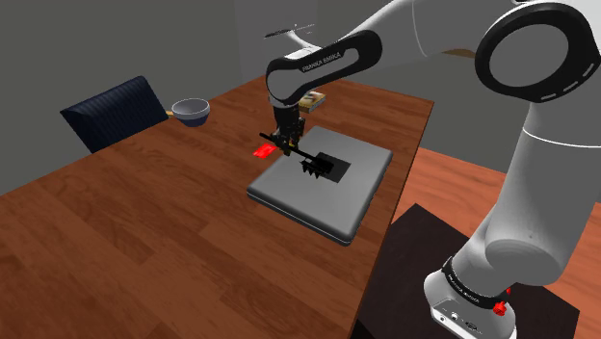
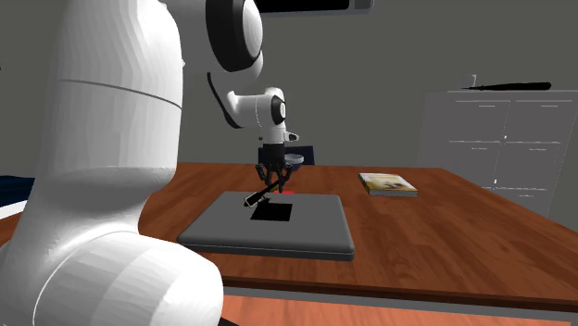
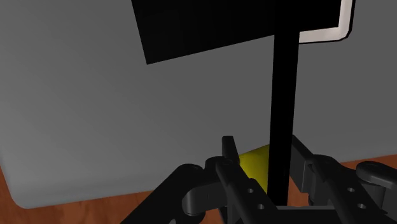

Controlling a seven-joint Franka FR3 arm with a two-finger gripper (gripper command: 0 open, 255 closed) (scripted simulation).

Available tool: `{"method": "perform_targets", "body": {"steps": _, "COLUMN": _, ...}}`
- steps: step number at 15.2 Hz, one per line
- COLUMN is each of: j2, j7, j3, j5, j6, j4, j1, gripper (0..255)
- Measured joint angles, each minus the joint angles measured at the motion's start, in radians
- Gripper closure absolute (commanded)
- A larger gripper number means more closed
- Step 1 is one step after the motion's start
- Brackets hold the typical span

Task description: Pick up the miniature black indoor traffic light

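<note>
Table of brown wood (image 1: pixel 144 221) is used as the work surface. On it a flat grey rectangular slab (image 1: pixel 318 207) is laid near the stand, so that whatever is on it can be reached from above. A black square patch (image 2: pixel 271 212) is seen on the slab; whether it is a shadow or a mark cannot be told.

The miniature traffic light (image 2: pixel 262 192), a thin black pole with a red and a yellow lamp, is found over the slab and is tilted. Its pole is at the claw and its head hangs down towards the patch. It is judged to be taken near the head because the body is thicker there and slipping is less likely, so the long pole is left hanging to one side. Whether the lower end touches the slab cannot be told.

The all-black two-finger gripper (image 1: pixel 286 140) is pointed downward above the slab's edge that is farthest from the stand. In the wrist view its fingers (image 3: pixel 230 159) are seen drawn close together, with the pole clasped between them, so the traffic light is judged to be gripped.
</note>
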Motion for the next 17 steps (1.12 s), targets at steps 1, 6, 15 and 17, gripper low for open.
{"method": "perform_targets", "body": {"steps": 1, "j2": 0.001, "j7": 0.000, "j3": 0.000, "j5": 0.000, "j6": -0.001, "j4": 0.001, "j1": 0.000, "gripper": 255}}
{"method": "perform_targets", "body": {"steps": 6, "j2": -0.011, "j7": -0.004, "j3": 0.002, "j5": 0.004, "j6": -0.047, "j4": 0.034, "j1": 0.001, "gripper": 255}}
{"method": "perform_targets", "body": {"steps": 15, "j2": -0.045, "j7": -0.012, "j3": 0.004, "j5": 0.011, "j6": -0.156, "j4": 0.109, "j1": 0.001, "gripper": 255}}
{"method": "perform_targets", "body": {"steps": 17, "j2": -0.048, "j7": -0.012, "j3": 0.005, "j5": 0.012, "j6": -0.178, "j4": 0.128, "j1": 0.002, "gripper": 255}}
